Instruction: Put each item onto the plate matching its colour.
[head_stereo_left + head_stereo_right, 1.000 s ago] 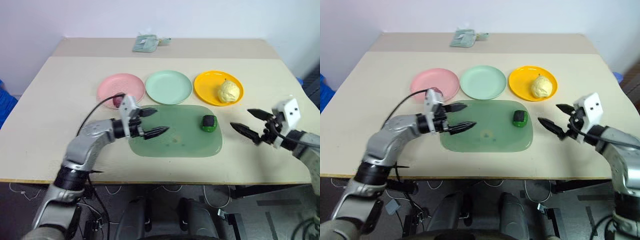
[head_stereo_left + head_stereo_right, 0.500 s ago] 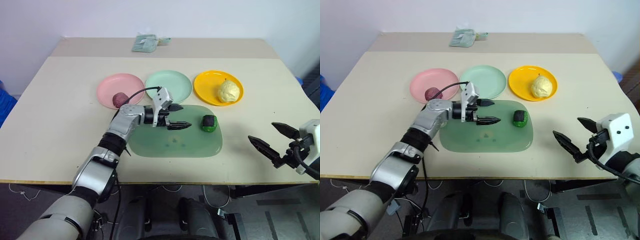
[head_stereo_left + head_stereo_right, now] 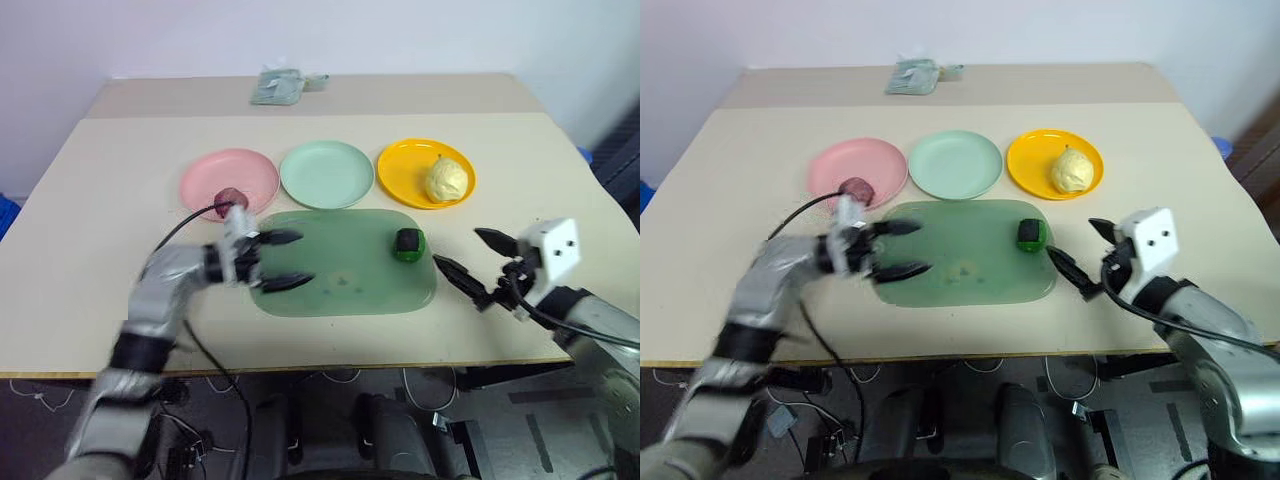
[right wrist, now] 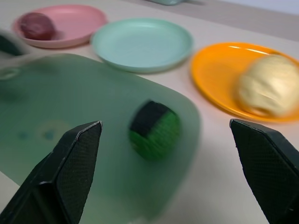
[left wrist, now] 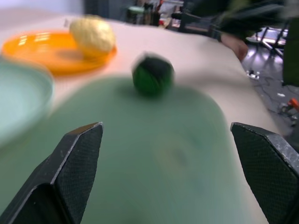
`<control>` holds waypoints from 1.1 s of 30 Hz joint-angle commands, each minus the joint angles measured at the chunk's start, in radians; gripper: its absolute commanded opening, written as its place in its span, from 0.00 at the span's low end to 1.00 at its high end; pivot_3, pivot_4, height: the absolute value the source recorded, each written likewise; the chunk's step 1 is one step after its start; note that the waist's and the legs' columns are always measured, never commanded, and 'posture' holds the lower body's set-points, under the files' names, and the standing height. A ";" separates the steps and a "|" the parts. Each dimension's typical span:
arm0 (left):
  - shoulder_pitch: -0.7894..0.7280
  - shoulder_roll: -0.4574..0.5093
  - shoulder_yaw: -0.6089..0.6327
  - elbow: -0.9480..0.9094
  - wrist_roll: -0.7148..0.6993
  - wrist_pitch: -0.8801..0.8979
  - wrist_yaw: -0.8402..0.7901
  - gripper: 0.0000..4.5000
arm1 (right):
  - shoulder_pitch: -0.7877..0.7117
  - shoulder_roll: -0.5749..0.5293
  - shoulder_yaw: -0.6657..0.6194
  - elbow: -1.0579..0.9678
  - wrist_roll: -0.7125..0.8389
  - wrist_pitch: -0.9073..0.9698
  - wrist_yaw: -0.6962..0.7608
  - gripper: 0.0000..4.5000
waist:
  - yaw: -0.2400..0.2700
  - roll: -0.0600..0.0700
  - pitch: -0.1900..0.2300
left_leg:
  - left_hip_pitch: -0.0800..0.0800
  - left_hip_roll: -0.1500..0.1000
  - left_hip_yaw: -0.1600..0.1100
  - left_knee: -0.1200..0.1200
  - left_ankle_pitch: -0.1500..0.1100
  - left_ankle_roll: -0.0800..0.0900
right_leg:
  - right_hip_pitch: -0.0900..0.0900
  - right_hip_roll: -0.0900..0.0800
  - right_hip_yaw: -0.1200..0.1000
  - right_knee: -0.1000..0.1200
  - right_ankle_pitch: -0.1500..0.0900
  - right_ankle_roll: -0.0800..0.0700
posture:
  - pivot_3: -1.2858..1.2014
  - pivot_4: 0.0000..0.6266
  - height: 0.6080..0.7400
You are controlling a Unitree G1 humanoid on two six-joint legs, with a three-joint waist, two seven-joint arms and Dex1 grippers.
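On the counter (image 3: 90,180) I see the mat (image 3: 345,265) below three plates; the yellow lump (image 3: 447,180) and red ball (image 3: 228,200) already match theirs. My left tool (image 3: 275,260) and right tool (image 3: 480,268) gape empty, flanking the green piece (image 3: 407,242) on the mat.

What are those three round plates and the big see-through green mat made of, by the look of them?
The pink plate, the pale mint green plate and the yellow-orange plate look like smooth moulded plastic: even colour, soft sheen on the rims. The translucent green mat seems thin, flexible plastic or silicone, since the table shows faintly through it; which one I cannot tell.
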 commanded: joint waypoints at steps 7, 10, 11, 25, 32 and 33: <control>0.233 0.193 0.249 -0.349 -0.222 0.141 0.010 1.00 | -0.140 -0.025 0.121 0.208 -0.046 -0.085 0.123 0.99 | 0.015 0.001 -0.001 | 0.001 -0.001 0.000 0.001 -0.001 0.002 | 0.002 -0.001 0.000 -0.006 0.000 -0.001 | 0.52 0.24 1.00; 0.263 0.178 0.261 -0.398 -0.242 0.152 0.058 1.00 | -0.191 0.001 0.178 0.323 -0.081 -0.116 0.140 0.99 | 0.011 0.001 -0.001 | 0.001 -0.001 0.001 0.001 -0.001 0.002 | 0.003 -0.001 0.000 -0.006 0.000 -0.001 | 0.52 0.24 1.00; 0.278 0.172 0.265 -0.418 -0.252 0.155 0.075 1.00 | -0.211 0.010 0.202 0.381 -0.108 -0.141 0.144 0.99 | 0.009 0.001 -0.001 | 0.001 -0.001 0.001 0.001 -0.001 0.001 | 0.003 0.000 0.000 -0.005 0.000 -0.001 | 0.52 0.24 1.00; 0.391 0.159 0.316 -0.528 -0.290 0.146 0.198 1.00 | -0.412 0.123 0.261 0.784 -0.246 -0.375 0.158 0.37 | 0.000 0.001 -0.001 | 0.001 0.000 0.003 0.000 0.001 -0.002 | 0.003 0.001 0.000 -0.005 0.000 0.000 | 0.52 0.24 1.00; 0.417 0.152 0.325 -0.576 -0.299 0.145 0.259 1.00 | -0.606 0.191 0.311 0.933 -0.286 -0.459 0.200 0.37 | -0.016 0.001 -0.001 | 0.001 0.000 0.002 -0.001 0.002 -0.003 | 0.002 0.001 0.000 -0.004 0.000 0.000 | 0.52 0.24 1.00; 0.420 0.150 0.326 -0.584 -0.300 0.145 0.267 1.00 | -0.640 0.203 0.318 0.975 -0.296 -0.479 0.206 0.37 | -0.017 0.001 -0.001 | 0.001 0.000 0.003 -0.001 0.003 -0.004 | 0.002 0.001 0.000 -0.004 0.000 0.000 | 0.52 0.24 1.00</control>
